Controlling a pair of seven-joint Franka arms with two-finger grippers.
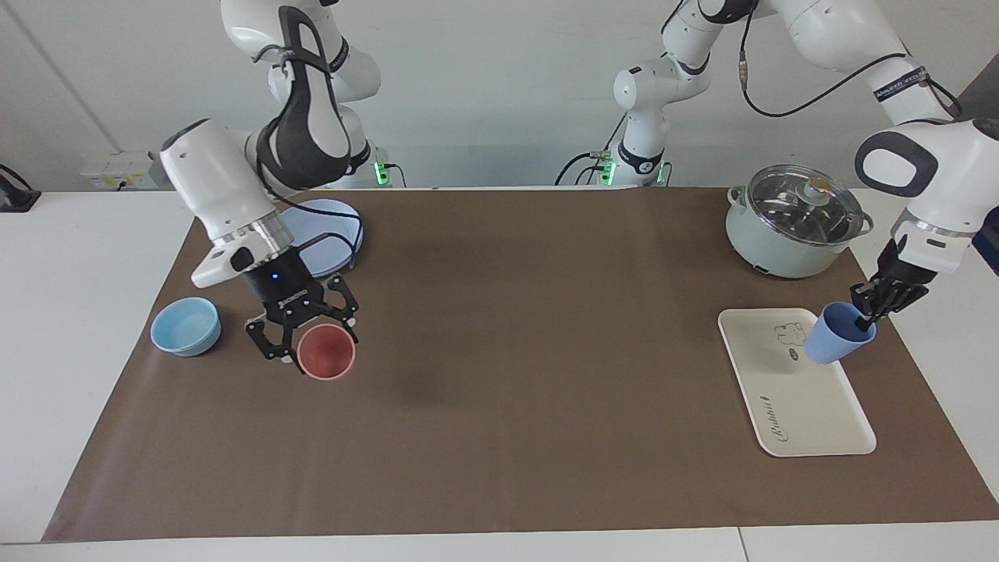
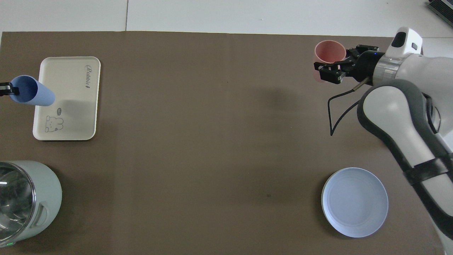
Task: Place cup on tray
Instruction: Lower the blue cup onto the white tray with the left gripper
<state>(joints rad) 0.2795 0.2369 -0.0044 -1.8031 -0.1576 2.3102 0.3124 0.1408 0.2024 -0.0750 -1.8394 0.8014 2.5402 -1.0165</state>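
Periwinkle ribbed plastic cup [image 1: 836,336] hung tilted over the cream rectangular tray [image 1: 812,414].
Left gripper [image 1: 872,311], cut off at overhead nine o'clock, pinched its rim; right gripper [image 1: 300,337] clamped a pink tumbler [image 1: 326,352].

The cup [image 1: 837,334] was a small periwinkle-blue tumbler, ribbed outside and without a handle. It hung tilted in the air, its open mouth turned up toward the left arm's end of the counter, over the edge of the tray [image 1: 812,406]. The tray (cream-white, rounded corners, a small bear drawing and the script "Rabbit") lay flat on the brown mat at that same end.
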